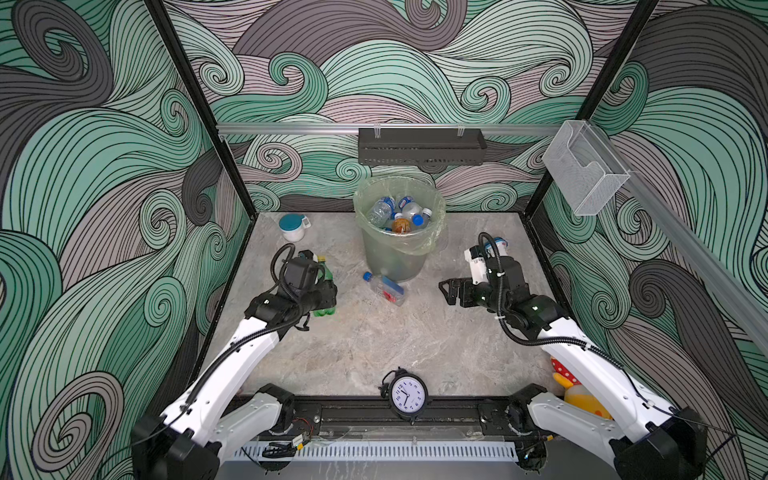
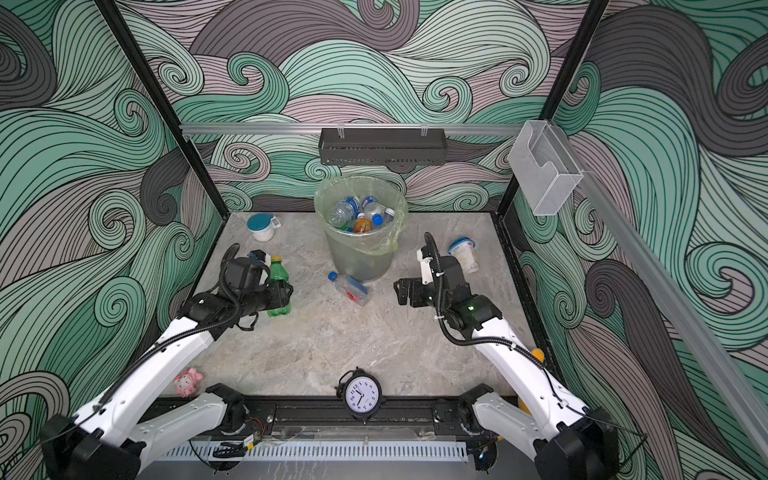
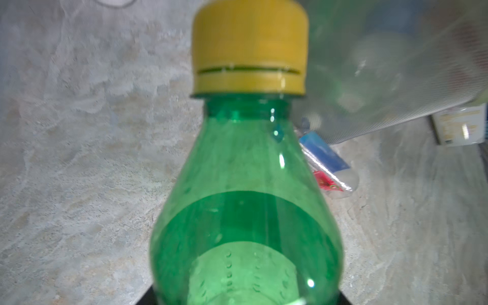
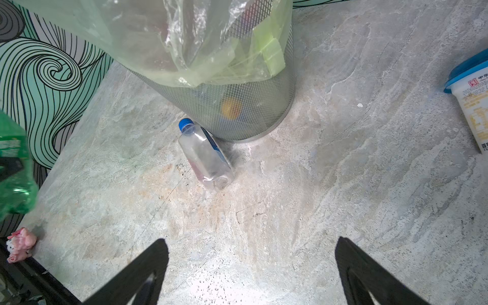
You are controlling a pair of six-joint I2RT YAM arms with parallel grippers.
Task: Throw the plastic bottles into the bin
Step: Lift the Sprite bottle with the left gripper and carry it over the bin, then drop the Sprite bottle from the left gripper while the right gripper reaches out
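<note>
2 arms, the left arm (image 1: 232, 363) at lower left of the frame and the right arm (image 1: 598, 378) at lower right, wore white shells with black joints. A black corrugated cable (image 1: 500, 286) looped over each wrist. The right gripper (image 4: 250, 243) ended in 2 black wedge-shaped fingers (image 4: 142, 272).

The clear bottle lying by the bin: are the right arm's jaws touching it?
Apart. In the right wrist view, bare table separates the clear bottle from the right gripper, jaws open.

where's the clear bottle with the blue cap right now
In both top views the clear bottle lies on its side at the foot of the bin, on the bin's front side, near the middle of the table.
</note>
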